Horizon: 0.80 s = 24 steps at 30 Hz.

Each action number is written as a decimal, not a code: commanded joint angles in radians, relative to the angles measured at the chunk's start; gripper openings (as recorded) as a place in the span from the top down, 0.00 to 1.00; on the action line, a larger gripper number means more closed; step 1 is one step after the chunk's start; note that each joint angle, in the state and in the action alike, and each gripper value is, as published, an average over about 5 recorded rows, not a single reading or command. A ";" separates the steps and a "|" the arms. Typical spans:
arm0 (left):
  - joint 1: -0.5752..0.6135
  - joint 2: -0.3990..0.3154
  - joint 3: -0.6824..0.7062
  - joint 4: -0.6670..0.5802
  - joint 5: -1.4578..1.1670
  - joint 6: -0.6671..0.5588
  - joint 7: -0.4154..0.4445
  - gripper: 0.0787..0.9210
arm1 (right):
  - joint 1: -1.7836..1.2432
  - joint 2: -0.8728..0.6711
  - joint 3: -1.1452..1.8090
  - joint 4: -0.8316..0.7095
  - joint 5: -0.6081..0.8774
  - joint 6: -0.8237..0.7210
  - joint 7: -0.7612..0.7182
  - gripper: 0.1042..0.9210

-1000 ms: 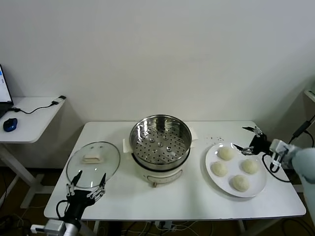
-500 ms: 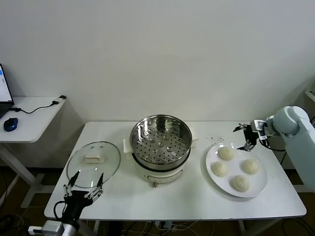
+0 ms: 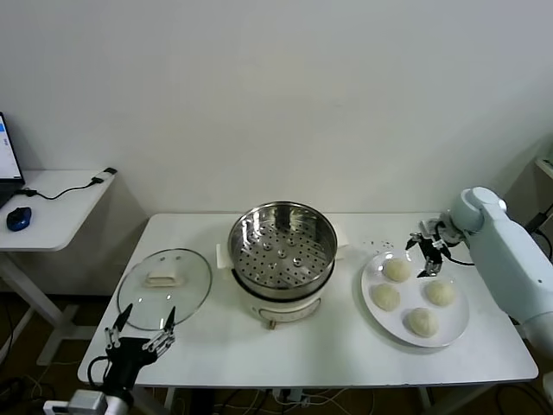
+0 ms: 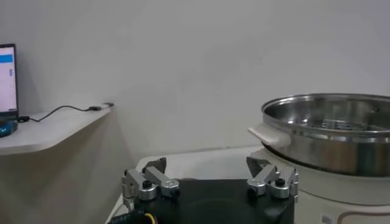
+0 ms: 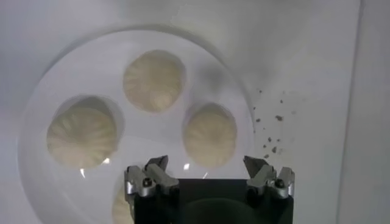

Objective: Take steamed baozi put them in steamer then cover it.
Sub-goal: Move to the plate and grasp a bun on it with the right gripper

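**R gripper over the bao plate, steamer uncovered**

Four steamed baozi [image 3: 411,295] sit on a white plate [image 3: 460,329] at right of centre in the head view: cream-white, smooth, domed, faint pleat lines showing in the right wrist view, none touching another. Round, so no long axis; domes face up. Right gripper [image 3: 429,253] hangs over the plate's far edge, just beside the rearmost bun, fingers spread apart w/ nothing between them; the right wrist view looks straight down on the buns past both fingertips.

Steamer [image 3: 282,242] at mid-frame: shiny steel basket, perforated floor, on a white pot base, mouth up, no buns inside. Cover [image 3: 164,288] lies flat left of it on the table, apart from the pot: clear glass, metal rim, cream rectangular handle at centre w/ its long side running roughly left-right across the frame.

Left gripper [image 3: 138,335] raised at lower left, at the table's near edge just below the cover, fingers apart, holding nothing.

White table [image 3: 328,350], plain white wall behind. Small side desk [image 3: 52,207] at far left w/ a blue mouse [image 3: 17,219], cable and a screen edge
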 commanded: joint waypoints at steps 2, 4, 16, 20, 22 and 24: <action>0.004 0.002 -0.003 -0.001 -0.001 -0.005 0.001 0.12 | 0.011 0.062 0.016 -0.086 -0.082 0.028 0.045 0.12; 0.005 0.001 -0.003 -0.001 -0.001 -0.006 0.000 0.12 | 0.010 0.073 0.023 -0.102 -0.090 0.036 0.067 0.12; 0.008 0.002 -0.006 0.000 0.000 -0.004 0.001 0.12 | -0.008 0.101 0.039 -0.126 -0.119 0.042 0.124 0.12; 0.007 0.001 -0.003 0.000 0.001 -0.003 0.001 0.12 | -0.024 0.108 0.054 -0.122 -0.136 0.044 0.129 0.12; 0.007 0.002 -0.003 0.000 0.002 -0.002 0.002 0.12 | -0.030 0.109 0.058 -0.119 -0.147 0.044 0.130 0.12; 0.007 0.002 -0.004 0.000 0.002 -0.001 0.002 0.12 | -0.034 0.108 0.062 -0.118 -0.153 0.045 0.129 0.12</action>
